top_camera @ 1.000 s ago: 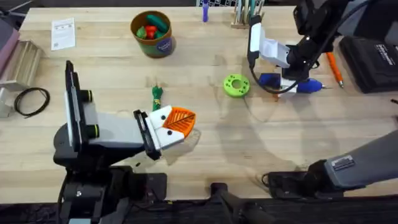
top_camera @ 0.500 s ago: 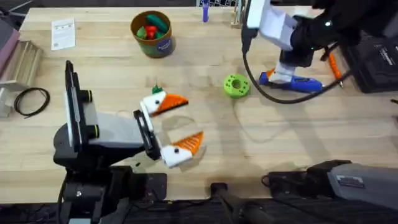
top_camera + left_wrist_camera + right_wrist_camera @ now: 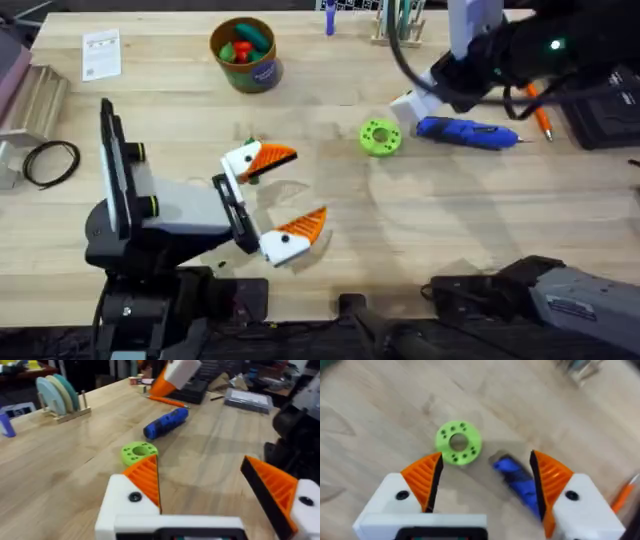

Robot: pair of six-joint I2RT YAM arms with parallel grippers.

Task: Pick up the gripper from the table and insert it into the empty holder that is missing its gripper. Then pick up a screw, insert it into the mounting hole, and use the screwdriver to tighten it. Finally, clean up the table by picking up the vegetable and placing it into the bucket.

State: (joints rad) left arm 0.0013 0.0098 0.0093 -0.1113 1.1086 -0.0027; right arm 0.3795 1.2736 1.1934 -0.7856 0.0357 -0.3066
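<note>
Your left gripper sits closest to the bases with its jaws spread wide and nothing between them. Both white, blocky fingers carry a ribbed orange wedge pad with a dark edge. By my reading, that wide spread low over the table is set to straddle something small. The vegetable is the likely target, a sliver of green touching the far finger and mostly hidden by it (so I can't tell you exactly how it lies). Further out, the flat green ring-shaped disc lies on the pale wood, a matte plastic ring with small holes around its face. Just beside it is the screwdriver, lying flat and untouched, a chunky blue pen shape with a grippy-looking barrel that should roll if you nudge it sideways. Your right gripper hangs above that pair, its fingers wide apart and empty. From its own camera the disc and the blue barrel show in the gap, so it looks lined up over the tool, not on it. Past them, a thin orange pen-like tool lies near the dark boxes. Far across the table on the left stands the bucket, a round tan cup with a blue label, upright and holding red and green toy vegetables.
</note>
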